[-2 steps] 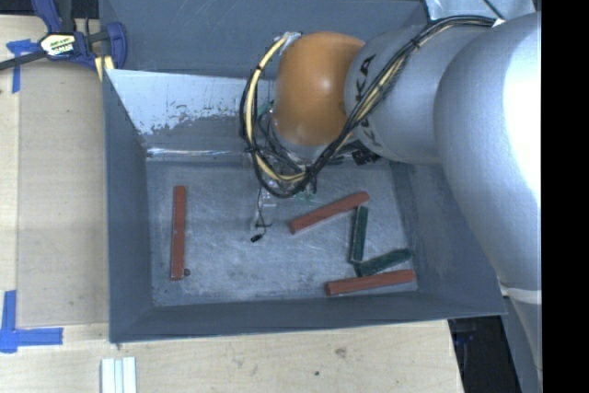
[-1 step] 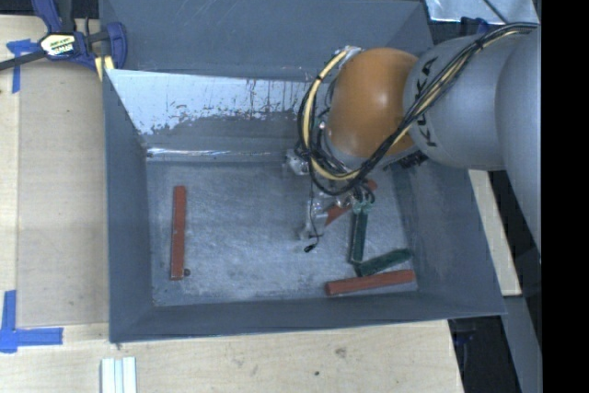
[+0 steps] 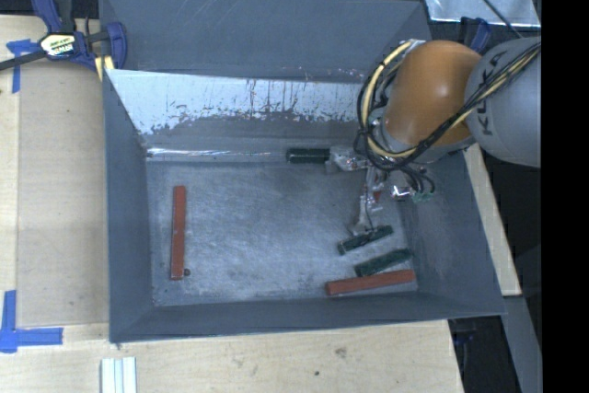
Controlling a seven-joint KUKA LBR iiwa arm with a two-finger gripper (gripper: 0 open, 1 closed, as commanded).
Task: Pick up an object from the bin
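KUKA jaws low in bin (image 3: 276,41) rt side, just over dk-green bar (image 3: 364,239) — spread or pressed, can't tell

The fingers (image 3: 366,214) hang over the right part of the bin (image 3: 129,225) floor. A short bar (image 3: 364,239) lies just below their tips. In front of them and slightly right lies a second short bar (image 3: 385,262), and just beyond it, along the front wall, a longer bar (image 3: 371,283). Behind and left of the fingers, by the back wall, lies a small stick (image 3: 308,156). Far to their left, well apart, a long bar (image 3: 177,233) lies front to back.
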